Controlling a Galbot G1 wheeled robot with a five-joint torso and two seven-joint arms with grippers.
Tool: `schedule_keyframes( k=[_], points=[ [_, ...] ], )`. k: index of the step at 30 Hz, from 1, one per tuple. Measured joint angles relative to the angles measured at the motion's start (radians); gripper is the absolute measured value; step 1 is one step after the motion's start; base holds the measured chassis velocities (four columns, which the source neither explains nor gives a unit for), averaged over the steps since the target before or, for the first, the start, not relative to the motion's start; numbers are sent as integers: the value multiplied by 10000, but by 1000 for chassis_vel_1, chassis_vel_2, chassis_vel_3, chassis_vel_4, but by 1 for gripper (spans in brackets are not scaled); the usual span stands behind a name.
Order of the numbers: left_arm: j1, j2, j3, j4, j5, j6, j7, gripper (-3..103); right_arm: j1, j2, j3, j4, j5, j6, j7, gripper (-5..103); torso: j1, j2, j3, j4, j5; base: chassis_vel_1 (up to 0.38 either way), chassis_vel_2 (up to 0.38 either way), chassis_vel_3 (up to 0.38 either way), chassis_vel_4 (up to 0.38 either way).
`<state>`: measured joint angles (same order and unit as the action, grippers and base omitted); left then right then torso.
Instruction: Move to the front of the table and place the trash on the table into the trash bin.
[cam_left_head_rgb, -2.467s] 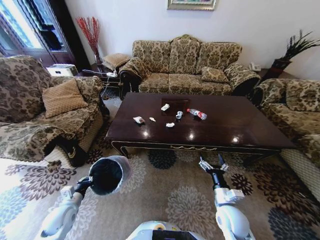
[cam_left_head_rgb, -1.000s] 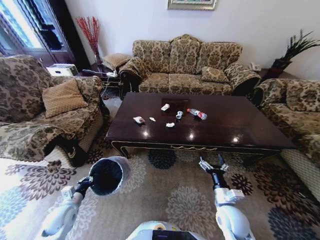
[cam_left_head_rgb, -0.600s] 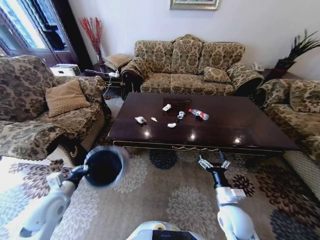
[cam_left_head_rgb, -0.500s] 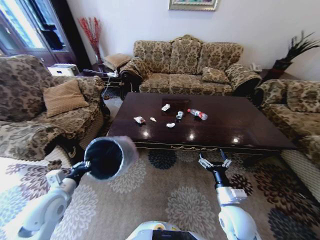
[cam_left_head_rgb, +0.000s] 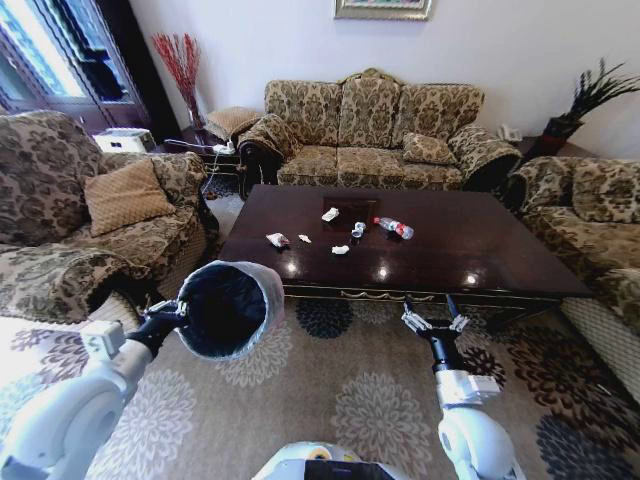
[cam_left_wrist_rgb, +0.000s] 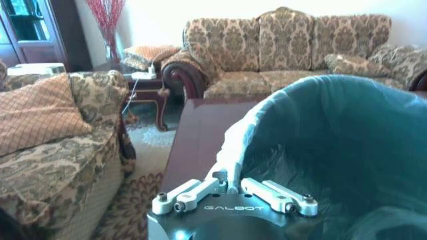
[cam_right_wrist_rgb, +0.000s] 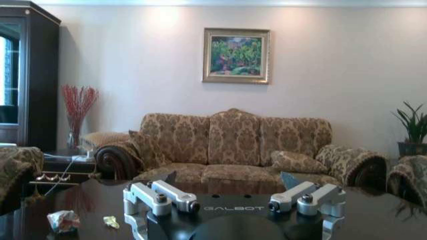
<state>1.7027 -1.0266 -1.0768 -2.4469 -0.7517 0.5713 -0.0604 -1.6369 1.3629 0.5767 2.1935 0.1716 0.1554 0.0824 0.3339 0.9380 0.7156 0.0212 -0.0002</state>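
The dark glossy table (cam_left_head_rgb: 470, 255) stands straight ahead. On its middle lie several white crumpled scraps of trash (cam_left_head_rgb: 277, 239) and a small clear bottle (cam_left_head_rgb: 394, 228) with a red label. My left gripper (cam_left_head_rgb: 165, 314) is shut on the rim of the trash bin (cam_left_head_rgb: 228, 308), holding it tilted in the air just off the table's front left corner. In the left wrist view the gripper (cam_left_wrist_rgb: 230, 187) pinches the bin's whitish liner (cam_left_wrist_rgb: 233, 145). My right gripper (cam_left_head_rgb: 431, 322) hangs open before the table's front edge; its wrist view shows a scrap (cam_right_wrist_rgb: 63, 220) on the tabletop.
Patterned sofas surround the table: a three-seater (cam_left_head_rgb: 375, 135) behind it, an armchair (cam_left_head_rgb: 80, 215) with a tan cushion at left, another sofa (cam_left_head_rgb: 590, 220) at right. A flowered rug (cam_left_head_rgb: 340, 390) covers the floor between me and the table.
My left arm has lifted the trash bin up and forward, toward the table's front left corner. The right gripper shifted slightly upward and stayed open. The trash on the table has not moved.
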Motion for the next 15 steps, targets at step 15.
schedule_keyframes(
  k=[15],
  points=[
    [-1061,894,532,2131,174,29,-522,0,728,-180,-106,-500,-257,-404,-253,100,1,-1,1,1,1,0,0,0,0]
  ],
)
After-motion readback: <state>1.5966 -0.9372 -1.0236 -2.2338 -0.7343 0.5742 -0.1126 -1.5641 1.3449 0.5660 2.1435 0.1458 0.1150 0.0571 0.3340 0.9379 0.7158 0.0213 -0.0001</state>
